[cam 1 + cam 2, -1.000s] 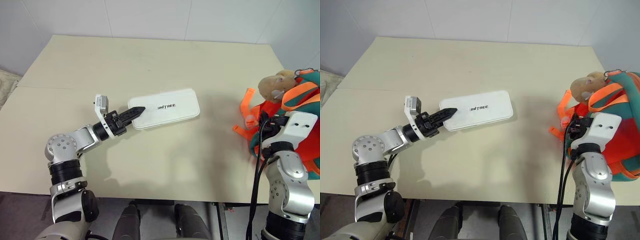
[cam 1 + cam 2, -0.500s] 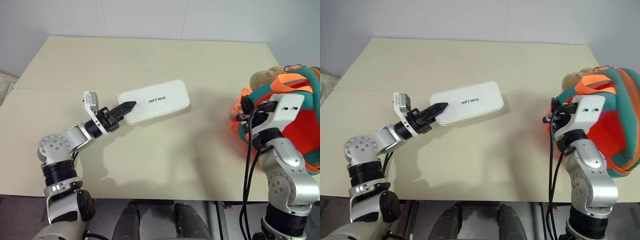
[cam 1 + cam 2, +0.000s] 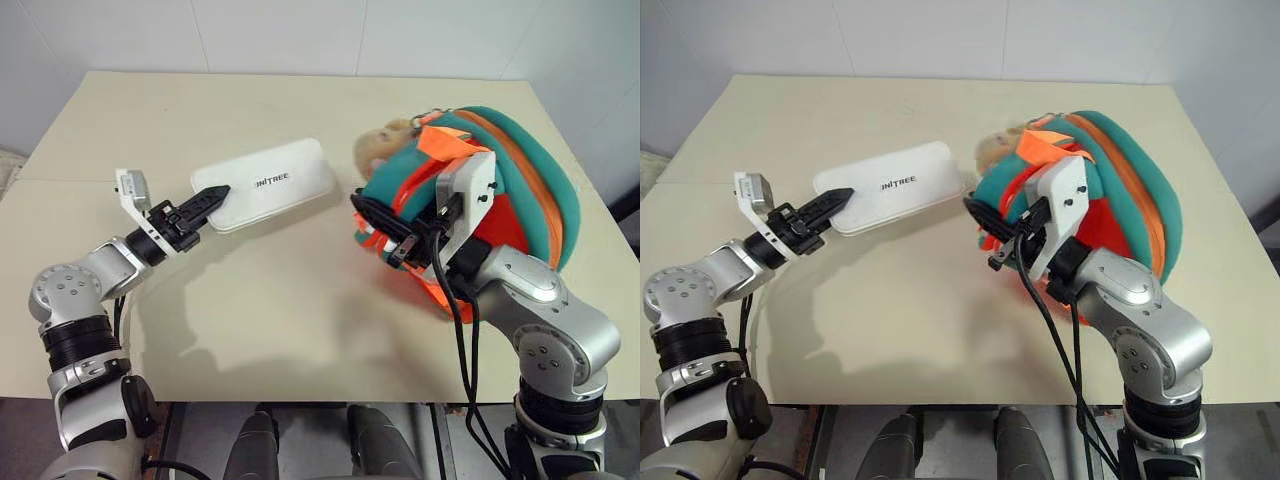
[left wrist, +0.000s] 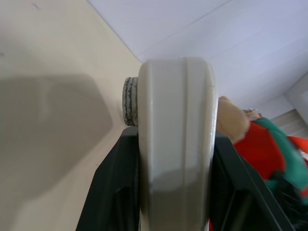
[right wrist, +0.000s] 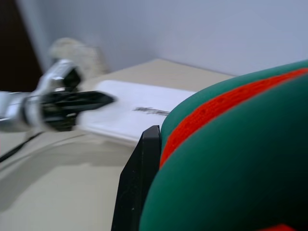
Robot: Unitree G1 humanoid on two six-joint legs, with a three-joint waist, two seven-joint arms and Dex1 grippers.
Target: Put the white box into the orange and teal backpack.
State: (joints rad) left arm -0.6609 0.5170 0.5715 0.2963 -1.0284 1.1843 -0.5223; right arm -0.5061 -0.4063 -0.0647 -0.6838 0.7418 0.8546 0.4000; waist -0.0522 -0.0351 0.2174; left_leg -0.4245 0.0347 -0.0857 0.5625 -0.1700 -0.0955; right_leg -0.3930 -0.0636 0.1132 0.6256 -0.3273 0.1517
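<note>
Left eye view: left gripper (image 3: pixel 207 197) at 9 o'clock of the table (image 3: pixel 300 310), black fingers clamped on the near short end of the white box (image 3: pixel 265 183), which lifts clear of the tabletop, lettering up. Orange and teal backpack (image 3: pixel 500 190) at 3 o'clock, raised by the right gripper (image 3: pixel 385 232), whose fingers are pinched nearly together on the bag's edge among the orange straps (image 3: pixel 440 145). Tan plush charm (image 3: pixel 380 145) at the bag's far-left corner, near the box's far end.

Right eye view: same layout; box and bag apart, a narrow gap between them.

Left wrist view: box end-on between the two fingers (image 4: pixel 115 192), gripped on both sides; backpack beyond.

Right wrist view: teal and orange fabric against one finger (image 5: pixel 139 183); box and left gripper past it.
</note>
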